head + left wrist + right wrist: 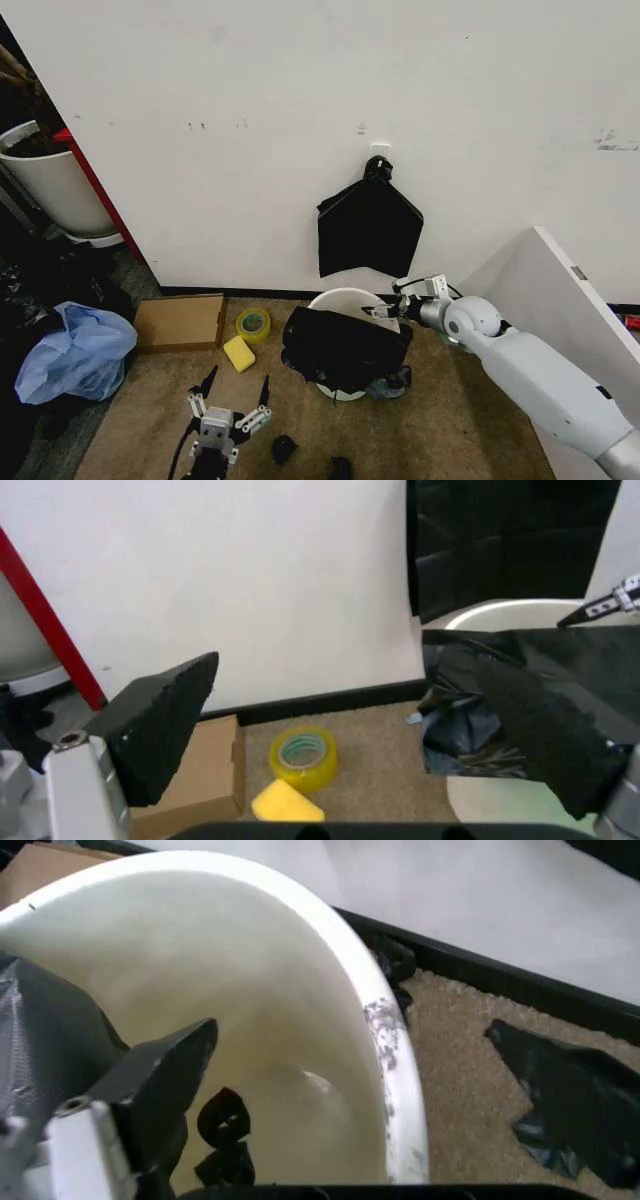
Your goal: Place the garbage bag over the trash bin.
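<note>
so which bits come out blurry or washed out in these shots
Left wrist view: left pincer fingers loom soft, wall bright. Right wrist view: trash bin rim sharp, near finger blurred. Head view: garbage bag a glossy dark mass, folds hard to read.

Head view: high, looking forward and down over carpet toward the white wall (300, 90). Left wrist view: low near the floor, facing that wall between open fingers (160, 720). Right wrist view: very close, peering down into the trash bin (390, 1065). Shared by all three: the trash bin, draped garbage bag (345, 345).
</note>
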Controlling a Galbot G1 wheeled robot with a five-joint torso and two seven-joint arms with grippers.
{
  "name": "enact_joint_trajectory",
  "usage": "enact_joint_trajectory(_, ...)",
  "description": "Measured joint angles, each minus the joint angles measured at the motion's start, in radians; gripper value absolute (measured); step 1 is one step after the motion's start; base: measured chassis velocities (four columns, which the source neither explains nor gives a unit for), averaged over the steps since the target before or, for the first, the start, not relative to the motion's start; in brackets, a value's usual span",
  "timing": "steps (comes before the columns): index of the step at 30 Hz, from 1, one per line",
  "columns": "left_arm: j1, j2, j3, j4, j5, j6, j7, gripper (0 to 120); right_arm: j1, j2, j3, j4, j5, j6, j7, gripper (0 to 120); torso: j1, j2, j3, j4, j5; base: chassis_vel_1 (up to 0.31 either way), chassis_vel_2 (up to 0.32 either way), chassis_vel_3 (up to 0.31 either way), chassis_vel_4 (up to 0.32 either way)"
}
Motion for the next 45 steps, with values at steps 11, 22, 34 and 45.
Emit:
enact_joint_trajectory(11, 0.034, 0.000, -0.038, -0.004, -0.017, -0.010, 0.014, 100, 0.027, 0.006, 0.005, -0.063, -0.096, -0.014, -0.153, 58, 0.000, 0.000, 0.000, 0.0002, 0.0000, 0.000, 0.000, 0.000, 0.000)
enact_joint_trajectory(22, 0.065, -0.011, -0.037, -0.013, -0.014, -0.026, 0.015, 100, -0.001, 0.032, 0.045, -0.075, -0.112, -0.014, -0.162, 16, 0.000, 0.000, 0.000, 0.0001, 0.0003, 0.000, 0.000, 0.000, 0.000)
enact_joint_trajectory(34, 0.096, -0.029, -0.013, -0.032, -0.011, -0.017, 0.014, 100, -0.122, 0.042, 0.156, 0.044, -0.006, -0.027, 0.051, 2, 0.000, 0.000, 0.000, 0.0002, 0.0003, 0.000, 0.000, 0.000, 0.000)
enact_joint_trajectory(45, 0.109, -0.017, -0.009, -0.057, -0.006, 0.017, 0.015, 100, -0.374, 0.113, 0.356, 0.340, 0.317, -0.030, 0.561, 2, 0.000, 0.000, 0.000, 0.0000, 0.0001, 0.000, 0.000, 0.000, 0.000)
